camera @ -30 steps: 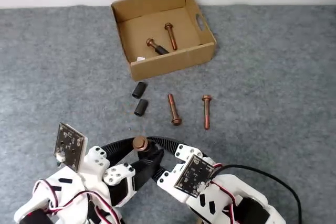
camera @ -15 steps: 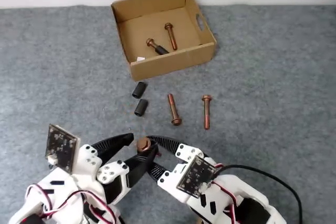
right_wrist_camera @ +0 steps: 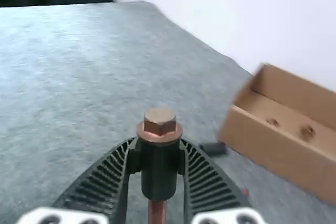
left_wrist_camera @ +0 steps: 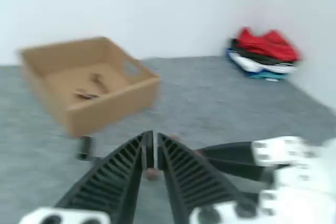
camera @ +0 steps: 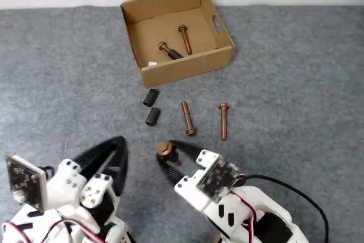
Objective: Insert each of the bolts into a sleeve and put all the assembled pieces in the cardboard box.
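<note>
Short of the cardboard box (camera: 187,66), the right gripper (right_wrist_camera: 157,156) clamps a sleeve (right_wrist_camera: 157,174) holding a bolt (right_wrist_camera: 159,123); the left gripper (left_wrist_camera: 154,140) is closed, empty. Tilting could slide the bolt out.

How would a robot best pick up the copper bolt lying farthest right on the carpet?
Probably by the middle of its shank, coming straight down from above. The rightmost bolt lies flat on the carpet, head toward the cardboard box, so a grip closing across the shank from either side fits; the neighbouring bolt leaves room.
</note>
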